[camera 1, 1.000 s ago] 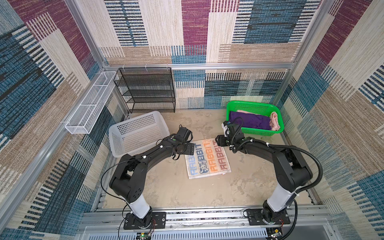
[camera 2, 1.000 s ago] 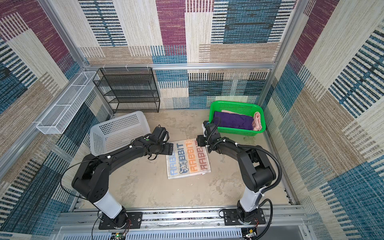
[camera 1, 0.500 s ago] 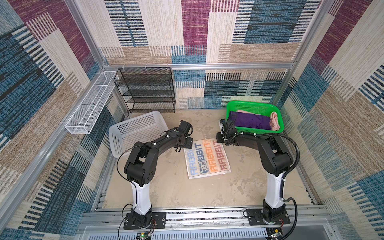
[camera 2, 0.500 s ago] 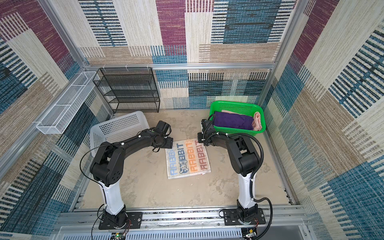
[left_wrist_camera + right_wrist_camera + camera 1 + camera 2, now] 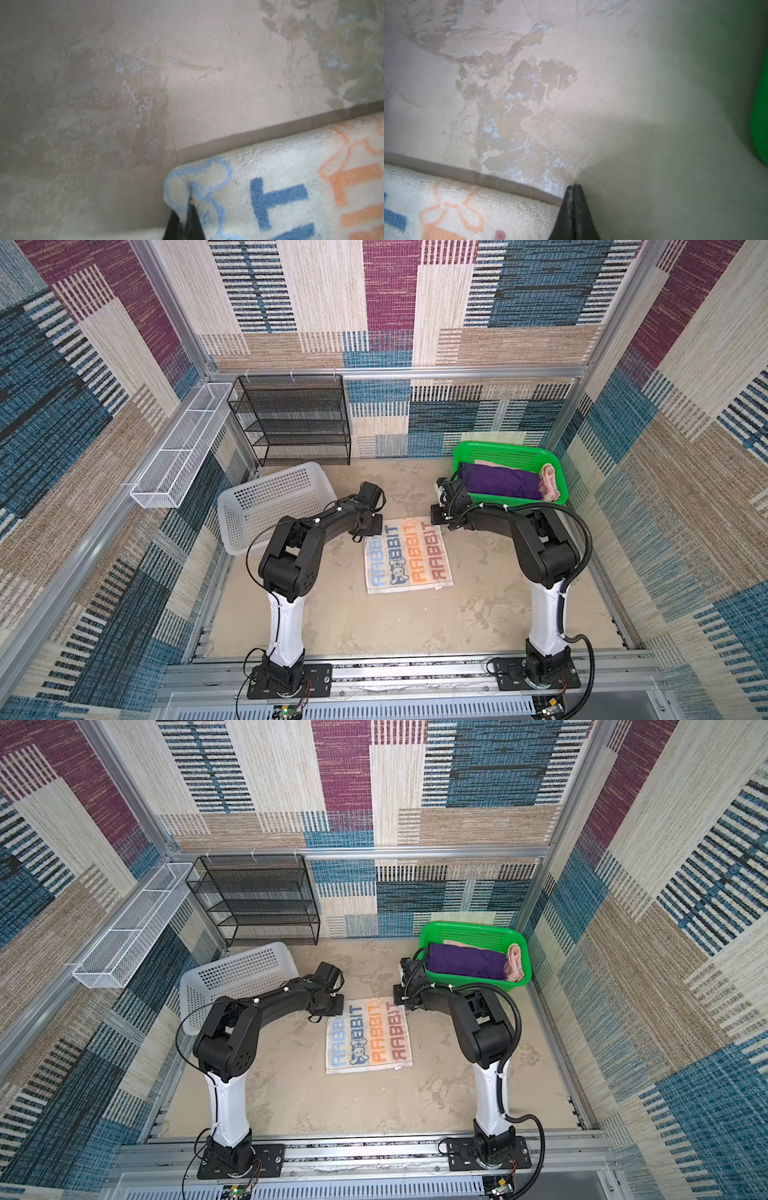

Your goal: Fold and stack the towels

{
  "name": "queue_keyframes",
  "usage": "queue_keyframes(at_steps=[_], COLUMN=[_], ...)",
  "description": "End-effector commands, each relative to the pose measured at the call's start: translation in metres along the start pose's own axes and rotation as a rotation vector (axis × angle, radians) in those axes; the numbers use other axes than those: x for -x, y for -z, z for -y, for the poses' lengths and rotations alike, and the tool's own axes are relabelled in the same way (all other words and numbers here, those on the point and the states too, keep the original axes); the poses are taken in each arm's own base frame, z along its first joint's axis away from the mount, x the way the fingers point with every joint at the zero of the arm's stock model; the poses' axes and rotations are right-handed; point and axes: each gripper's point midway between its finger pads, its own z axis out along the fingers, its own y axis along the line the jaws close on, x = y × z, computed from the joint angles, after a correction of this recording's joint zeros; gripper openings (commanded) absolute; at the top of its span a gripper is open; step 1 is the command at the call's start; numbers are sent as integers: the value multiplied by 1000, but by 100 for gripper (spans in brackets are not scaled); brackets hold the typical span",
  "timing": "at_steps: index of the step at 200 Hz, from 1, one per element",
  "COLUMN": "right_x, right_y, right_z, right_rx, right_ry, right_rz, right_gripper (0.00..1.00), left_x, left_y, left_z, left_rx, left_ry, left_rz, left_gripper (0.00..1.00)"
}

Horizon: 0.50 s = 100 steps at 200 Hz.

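The left gripper (image 5: 191,202) has its jaws pressed together on a pinch of the RABBIT towel (image 5: 291,197), right at the corner with the light-blue outline. The pile puckers at the tips, and a lip of cloth shows between the black jaws.

The right gripper (image 5: 574,187) also has its jaws pressed tight together. Their tips are down on the floor (image 5: 612,104) at the towel's other far corner. The cloth's edge meets the side of the jaws and a pale streak runs between them, but I cannot tell whether any cloth is caught there.

In both top views the towel lies flat on the floor, letters up. It stretches from the two pairs of jaws back toward the arms' bases, with one gripper at each far corner.

Just beyond the right gripper stands the green basket (image 5: 511,446), near the jaws but apart from them. In it the purple towel (image 5: 498,483) lies folded on the side nearer the jaws. The pink towel (image 5: 548,483) is bunched against the wall farther from them.

Beyond the left gripper and out to its side sits the white basket (image 5: 274,497), near but not touching. Farther still, well apart from both grippers, a black mesh rack (image 5: 291,418) stands at the back wall. A white wire tray (image 5: 178,448) hangs on the side wall.
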Motion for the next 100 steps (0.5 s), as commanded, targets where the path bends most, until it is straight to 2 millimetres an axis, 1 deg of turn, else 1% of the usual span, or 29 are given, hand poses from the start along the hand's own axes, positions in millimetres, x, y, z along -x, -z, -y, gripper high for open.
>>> queue_keyframes(at_steps=[1,40,70,100], right_x=[9,43,65,87], right_y=[7,26,41,58], right_z=[-8,-16,-21,-22], right_rx=[46,130,151,151], right_ry=[9,-13,4,29], right_rz=[15,102,162,237], right_gripper=[0,0,0,0], left_x=[-5,18,31,51], left_y=[3,29,43,65], left_z=[-2,-5,-6,-8], left_rx=[12,32,45,64], left_ry=[-45,-77,-98,-110], left_rz=[-28,58,98,193], left_gripper=[0,0,0,0])
